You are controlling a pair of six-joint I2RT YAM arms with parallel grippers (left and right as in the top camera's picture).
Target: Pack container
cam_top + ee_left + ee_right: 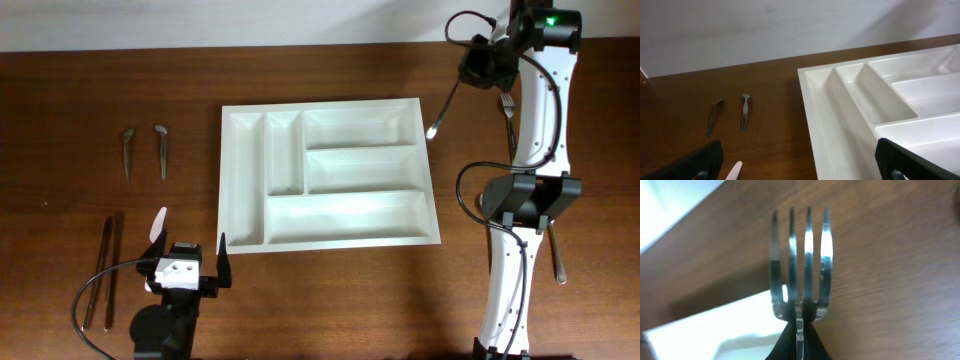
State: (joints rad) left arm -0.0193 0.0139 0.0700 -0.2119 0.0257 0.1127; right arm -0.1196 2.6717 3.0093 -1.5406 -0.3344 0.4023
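Right wrist view shows tines: fork [800, 265] clamped in right gripper [799, 337]. Overhead: fork end just off upper-right corner of container [264, 170]; left gripper [191, 260] splayed wide beside lower-left corner.

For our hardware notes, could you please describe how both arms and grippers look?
The right arm has white links, black joints, black cables and a green light. The left arm shows a black body, a white wrist block and one black cable. The left gripper and right gripper have black fingers.

The container [330, 180] is plain white, my fork [800, 265] shiny silver, the bench [100, 80] dark brown with wood grain, my fingers [812, 350] black.
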